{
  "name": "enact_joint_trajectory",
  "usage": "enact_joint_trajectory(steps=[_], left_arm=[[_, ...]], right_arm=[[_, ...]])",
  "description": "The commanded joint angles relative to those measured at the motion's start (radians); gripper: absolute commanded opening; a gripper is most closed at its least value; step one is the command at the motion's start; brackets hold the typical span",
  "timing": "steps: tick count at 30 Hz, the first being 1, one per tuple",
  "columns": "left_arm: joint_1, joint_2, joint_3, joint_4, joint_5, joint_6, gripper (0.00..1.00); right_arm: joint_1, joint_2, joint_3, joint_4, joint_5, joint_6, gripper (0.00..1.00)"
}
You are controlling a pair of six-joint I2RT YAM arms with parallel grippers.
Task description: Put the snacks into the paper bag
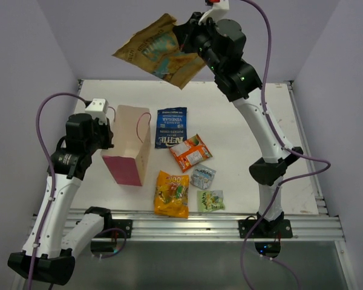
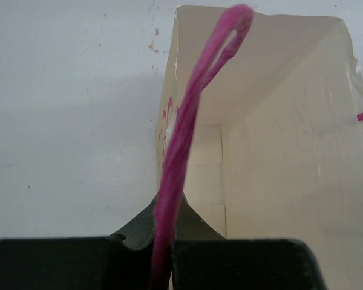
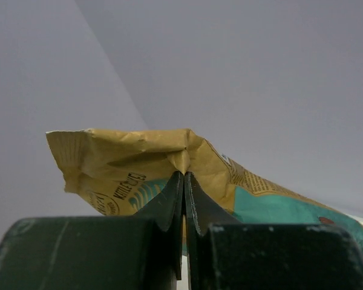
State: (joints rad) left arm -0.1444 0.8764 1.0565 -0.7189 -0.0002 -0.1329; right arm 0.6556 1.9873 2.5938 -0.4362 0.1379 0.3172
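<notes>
The paper bag [image 1: 128, 145] stands on the table [image 1: 236, 151]. Five packets [image 1: 190, 152] lie on the table just right of it. The large chip bag [image 1: 160, 51] hangs above the table, behind and right of it.

I'm looking at the left arm [image 1: 55, 196] and the right arm [image 1: 258, 124], both wearing white shells over their long links and black housings at the joints. Purple cables [image 1: 39, 128] are trailing alongside each. A green light [image 1: 242, 77] is glowing on the right arm's black joint. A white camera block [image 1: 97, 109] is capping the left wrist. The right fingers [image 3: 169, 204] are showing dark green, scuffed, wedge-shaped tips.
</notes>
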Motion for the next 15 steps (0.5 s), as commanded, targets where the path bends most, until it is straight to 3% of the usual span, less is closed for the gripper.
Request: enact_joint_trajectory(steps=[1, 10, 15], left_arm=[[-0.003, 0.006, 0.025, 0.045, 0.068, 0.027, 0.0], [-0.004, 0.016, 0.014, 0.062, 0.101, 0.026, 0.0], [-0.004, 0.016, 0.007, 0.078, 0.069, 0.018, 0.0]], right_arm=[[0.016, -0.036, 0.017, 0.221, -0.092, 0.109, 0.0], [0.061, -0.036, 0.002, 0.309, -0.175, 0.23, 0.0], [0.073, -0.09, -0.116, 0.358, -0.25, 0.319, 0.0]])
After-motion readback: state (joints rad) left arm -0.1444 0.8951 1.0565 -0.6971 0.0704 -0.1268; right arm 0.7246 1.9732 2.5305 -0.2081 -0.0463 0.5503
